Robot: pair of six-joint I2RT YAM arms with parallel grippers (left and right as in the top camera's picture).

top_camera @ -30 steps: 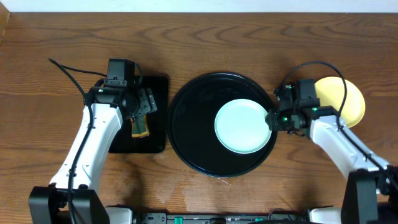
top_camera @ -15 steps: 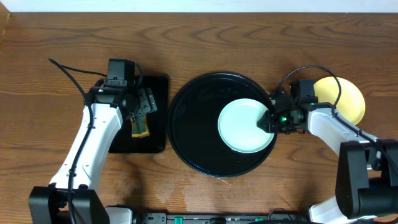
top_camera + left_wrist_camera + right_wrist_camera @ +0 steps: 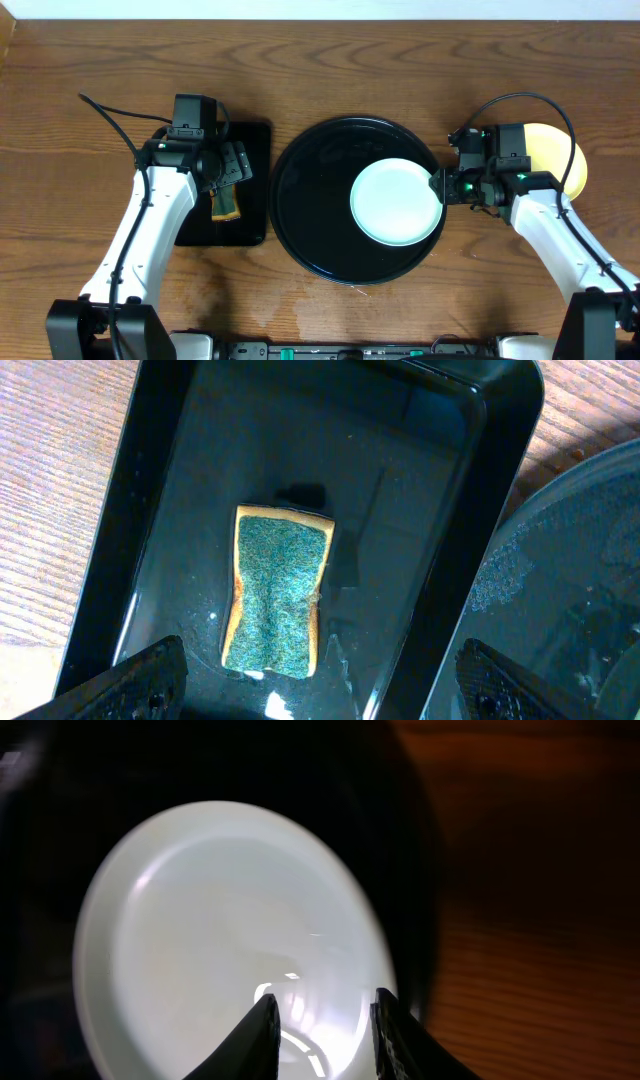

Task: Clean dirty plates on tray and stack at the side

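A pale mint-blue plate (image 3: 395, 205) lies in the right half of the round black tray (image 3: 300, 200). My right gripper (image 3: 440, 187) is at the plate's right edge. In the right wrist view its fingertips (image 3: 325, 1030) stand a narrow gap apart over the plate (image 3: 230, 940) near its rim, with nothing between them. A pale yellow plate (image 3: 562, 160) rests on the table to the right of the tray, half hidden by the right arm. My left gripper (image 3: 232, 165) hangs wide open (image 3: 320, 695) over a sponge.
A green-topped yellow sponge (image 3: 277, 590) lies in a wet black rectangular tray (image 3: 252, 140) left of the round tray. The round tray's rim (image 3: 580, 560) shows at the right of the left wrist view. Bare wooden table surrounds everything.
The mint plate has slid slightly to the right on the tray. My right wrist has risen a little. The left arm has not moved.
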